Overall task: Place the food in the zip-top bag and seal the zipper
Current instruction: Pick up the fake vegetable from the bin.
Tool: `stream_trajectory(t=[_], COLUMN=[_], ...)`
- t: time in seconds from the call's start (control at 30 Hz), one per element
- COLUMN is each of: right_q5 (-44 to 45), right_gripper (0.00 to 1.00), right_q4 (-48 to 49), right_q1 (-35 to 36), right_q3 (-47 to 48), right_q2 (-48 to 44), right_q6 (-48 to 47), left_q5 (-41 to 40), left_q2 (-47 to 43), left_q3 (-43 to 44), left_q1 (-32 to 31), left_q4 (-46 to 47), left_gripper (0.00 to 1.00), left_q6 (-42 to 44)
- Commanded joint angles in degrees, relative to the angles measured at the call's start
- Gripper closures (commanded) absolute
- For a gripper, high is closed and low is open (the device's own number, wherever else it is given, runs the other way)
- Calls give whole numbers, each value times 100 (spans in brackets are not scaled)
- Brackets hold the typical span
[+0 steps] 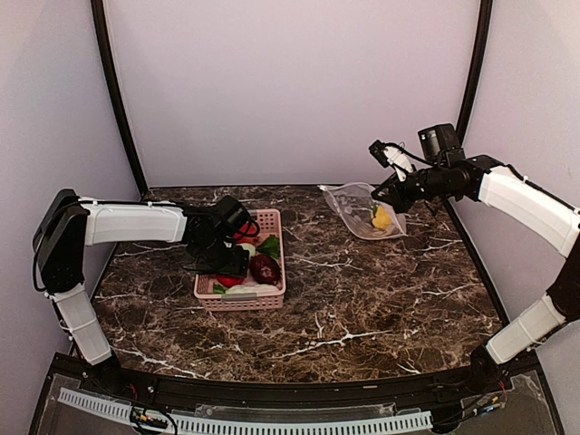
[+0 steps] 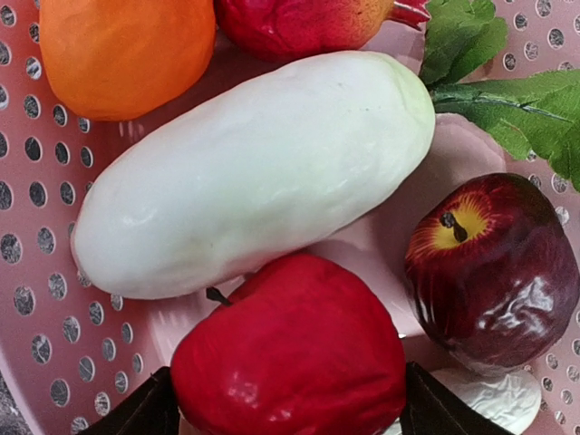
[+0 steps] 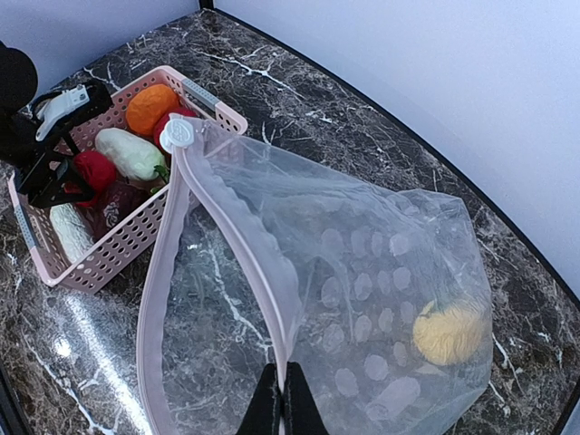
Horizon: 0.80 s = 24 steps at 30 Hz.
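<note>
Top view: the pink basket (image 1: 272, 299) sits left of centre on the marble surface (image 1: 362, 308), and most of the food is in it. The left end effector (image 2: 283, 412) is down inside with its jaws wide, one finger just beside each side of a red apple (image 2: 288, 362) that's resting on the basket floor. Above the apple in the left wrist view there's a long white veggie (image 2: 254, 172), an orange piece (image 2: 122, 50) upper left, and a dark purple apple (image 2: 494, 267) at right under green leaves (image 2: 507, 100).

The zip-top bag (image 3: 362, 245) is right of centre toward the back wall. The right end effector (image 3: 283, 399) is pinched tight on its mouth edge, at the zipper (image 3: 245, 236), which gapes apart. One yellow piece (image 3: 450, 331) lies inside, lower right.
</note>
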Motion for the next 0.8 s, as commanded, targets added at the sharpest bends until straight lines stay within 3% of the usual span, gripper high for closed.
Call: stream_trajectory(t=[0.0,0.37,0.67,0.77], right_q5=[-101,-102,-78,-113], right_gripper=[100,100,100,100], right_q4=[41,31,-16,-88], right_q1=[-4,-6,-2,-3], right_q3=[-84,-132,-34,101], right_q2=[-39,-91,-42,-8], right_q6=[27,33,11,6], left_q5=[23,53,-187,-218], left_q2=[-20,-145,-765,-1117], left_q3=[-66,97,765,736], left_q1=[22,22,-38,-162], left_q4=[193,-30,-519,253], left_gripper=[22,41,44,44], left_q6=[64,132,350,618])
